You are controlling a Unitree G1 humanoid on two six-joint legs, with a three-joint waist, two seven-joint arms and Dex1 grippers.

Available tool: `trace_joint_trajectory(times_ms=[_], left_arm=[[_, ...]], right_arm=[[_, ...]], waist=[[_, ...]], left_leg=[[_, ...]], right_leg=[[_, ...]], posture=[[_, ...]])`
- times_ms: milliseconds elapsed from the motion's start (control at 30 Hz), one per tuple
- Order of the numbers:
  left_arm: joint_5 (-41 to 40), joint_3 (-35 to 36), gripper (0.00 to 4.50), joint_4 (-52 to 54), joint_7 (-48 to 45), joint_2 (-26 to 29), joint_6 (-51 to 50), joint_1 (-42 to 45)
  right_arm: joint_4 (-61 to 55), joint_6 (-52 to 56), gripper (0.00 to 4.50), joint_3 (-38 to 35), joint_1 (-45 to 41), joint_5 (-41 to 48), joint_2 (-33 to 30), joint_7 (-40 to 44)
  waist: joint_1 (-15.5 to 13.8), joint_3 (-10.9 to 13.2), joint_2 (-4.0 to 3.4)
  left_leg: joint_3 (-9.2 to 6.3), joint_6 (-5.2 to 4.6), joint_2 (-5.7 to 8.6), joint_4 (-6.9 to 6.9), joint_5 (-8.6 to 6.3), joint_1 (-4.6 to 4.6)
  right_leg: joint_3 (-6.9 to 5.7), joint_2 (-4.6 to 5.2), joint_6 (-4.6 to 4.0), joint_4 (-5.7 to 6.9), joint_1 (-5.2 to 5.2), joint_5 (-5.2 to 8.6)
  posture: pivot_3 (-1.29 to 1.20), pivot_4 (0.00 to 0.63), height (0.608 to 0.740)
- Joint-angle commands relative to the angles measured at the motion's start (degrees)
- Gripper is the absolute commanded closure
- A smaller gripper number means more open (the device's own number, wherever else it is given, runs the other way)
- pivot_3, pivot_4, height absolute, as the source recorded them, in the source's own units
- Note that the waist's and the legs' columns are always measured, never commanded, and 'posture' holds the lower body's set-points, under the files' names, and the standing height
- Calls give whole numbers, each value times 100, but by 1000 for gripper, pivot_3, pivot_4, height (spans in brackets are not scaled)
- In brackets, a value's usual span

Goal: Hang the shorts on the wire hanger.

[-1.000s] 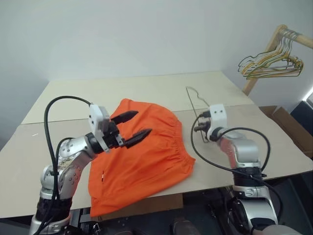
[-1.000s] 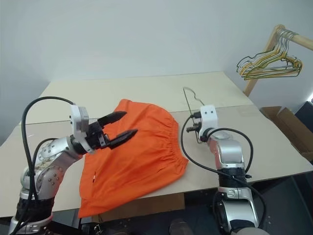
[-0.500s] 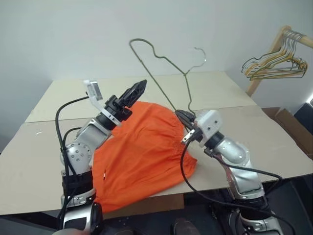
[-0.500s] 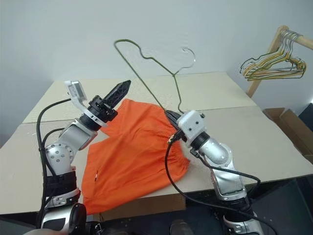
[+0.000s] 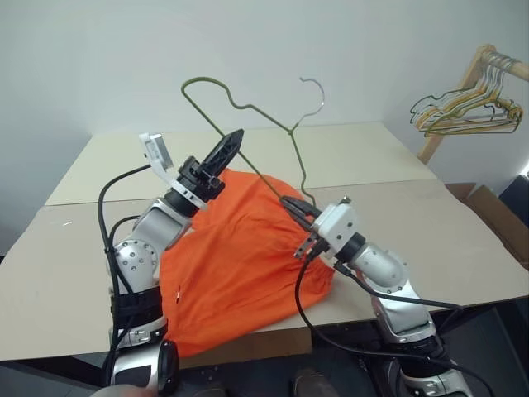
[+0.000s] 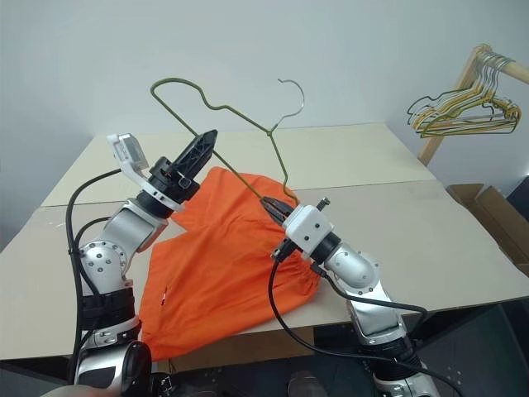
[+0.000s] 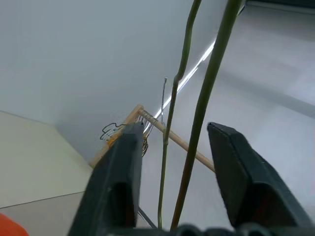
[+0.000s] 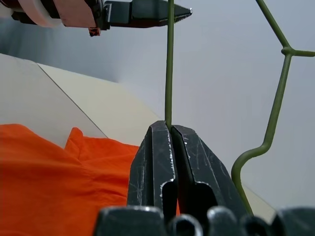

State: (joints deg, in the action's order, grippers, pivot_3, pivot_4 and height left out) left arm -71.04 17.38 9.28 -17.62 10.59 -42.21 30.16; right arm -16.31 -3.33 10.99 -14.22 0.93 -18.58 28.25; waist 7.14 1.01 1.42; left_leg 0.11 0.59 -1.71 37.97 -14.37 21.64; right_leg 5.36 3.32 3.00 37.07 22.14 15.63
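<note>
Two grippers are meeting on the wire hanger (image 5: 248,112), raised above the table (image 5: 397,149). Going left to right: left gripper (image 5: 234,137) is reaching up, its fingers (image 7: 123,172) standing narrowly apart with the wire running between them, not yet pinching. Shorts (image 5: 240,265) are lying flat on the table beneath both arms. Right gripper (image 8: 170,129) is clamping the hanger's lower wire tight.

Risk: thin wire is likely twisting or slipping if the left closes off-centre during this handover. Versus a second ago, the hanger is off the table and the left jaws are narrower.
</note>
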Motion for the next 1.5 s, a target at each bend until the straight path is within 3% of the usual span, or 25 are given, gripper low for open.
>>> trace_joint_trajectory(times_ms=[33,133,233,333,433,600,667,733,867,967,1133,1500], left_arm=[[50,-63,3537,202,-63,50,93,119],[83,-86,4489,192,-62,50,118,107],[289,-147,4489,233,-130,83,212,83],[1071,-488,4489,381,-388,221,576,-28],[1389,-581,4500,379,-583,224,839,-90],[1581,-432,4500,236,-832,337,1056,-12],[1559,-309,4500,149,-1056,524,1085,36],[1435,-176,4500,113,-1395,756,1072,63],[580,278,4500,59,-2638,1278,766,13],[-189,542,4500,40,-3474,1563,389,-65],[-247,532,4500,-51,-3888,1668,361,-48],[59,121,4500,297,-3822,1217,531,-263]], right_arm=[[-91,-167,4500,-16,-22,-19,27,-14],[-81,-181,4500,-11,-29,-14,33,4],[-76,-204,4500,6,-39,-30,26,20],[-28,-312,4500,-7,-53,-140,4,-25],[-40,-357,3664,19,-53,-110,-138,200],[-125,-260,1878,-172,-15,164,-206,331],[-336,292,1131,-380,75,885,-474,813],[-586,1550,474,-719,77,2119,-927,1372],[-305,3641,474,-1339,-351,4169,-1956,2459],[364,4741,474,-1408,-824,5010,-2434,3279],[1199,5290,474,-972,-1518,5071,-2413,4199],[1435,5481,474,-505,-2165,4717,-1573,4196]], waist=[[0,0,0],[0,0,0],[0,0,0],[0,0,0],[-3,0,0],[-4,0,0],[-4,1,0],[-11,2,3],[-10,8,7],[31,10,7],[3,10,8],[-53,10,9]], left_leg=[[0,0,0,0,0,0],[0,0,0,0,0,0],[2,0,0,0,0,0],[6,0,1,0,0,0],[13,1,1,0,1,0],[13,1,0,0,1,0],[14,1,1,0,0,1],[12,0,0,0,0,5],[11,0,0,2,0,4],[18,-2,-8,2,0,-2],[12,-3,-17,2,-1,-2],[5,-3,-13,14,-1,28]], right_leg=[[0,0,0,0,0,0],[0,0,0,0,0,0],[0,0,0,0,0,0],[0,-1,0,-1,0,0],[0,0,0,-2,-1,0],[-2,-1,-1,-2,-1,0],[-2,-1,0,-3,-1,0],[-4,-1,0,-6,-2,0],[-7,2,-1,-7,-6,0],[-9,-5,-4,-6,-7,1],[-21,-16,-9,-8,-10,5],[-26,-8,-5,-7,4,1]], posture=[[-93,0,740],[-93,0,740],[-92,0,740],[-92,0,740],[-93,0,740],[-92,0,740],[-92,0,740],[-90,0,740],[-93,0,740],[-95,0,740],[-85,0,740],[-63,0,740]])
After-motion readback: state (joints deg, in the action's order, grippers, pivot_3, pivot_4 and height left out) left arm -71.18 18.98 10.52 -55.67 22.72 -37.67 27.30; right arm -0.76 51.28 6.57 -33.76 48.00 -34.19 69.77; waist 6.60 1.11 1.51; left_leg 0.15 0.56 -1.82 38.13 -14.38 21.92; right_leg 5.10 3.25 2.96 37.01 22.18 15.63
